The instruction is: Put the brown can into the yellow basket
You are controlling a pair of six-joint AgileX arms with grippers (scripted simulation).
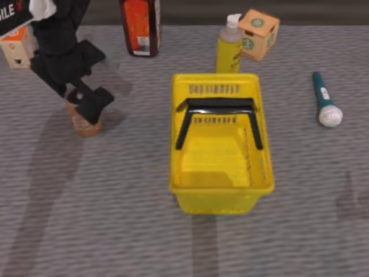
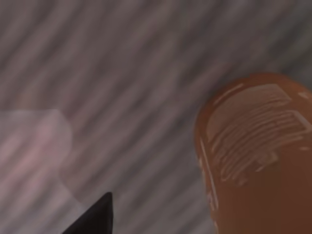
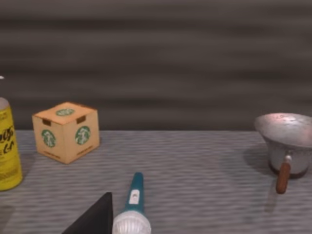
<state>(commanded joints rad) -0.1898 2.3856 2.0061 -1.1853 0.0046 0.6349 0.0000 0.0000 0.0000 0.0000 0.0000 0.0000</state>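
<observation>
**A rendered tabletop test scene, not a lived-in room**

The setting is a simulated bench. A grey woven-looking table [image 1: 115, 219] fills the top view, backed by a plain dark ribbed wall [image 3: 156, 58] with no furniture or fittings. The goods are an unrelated mix, set well apart: a basket [image 1: 222, 196], a dark bottle [image 1: 140, 26], a yellow bottle [image 1: 229, 49], a logo box [image 1: 258, 33], a microphone [image 1: 326, 101], a metal pan [image 3: 287, 139]. A black arm [image 1: 57, 52] reaches in at the left.
</observation>
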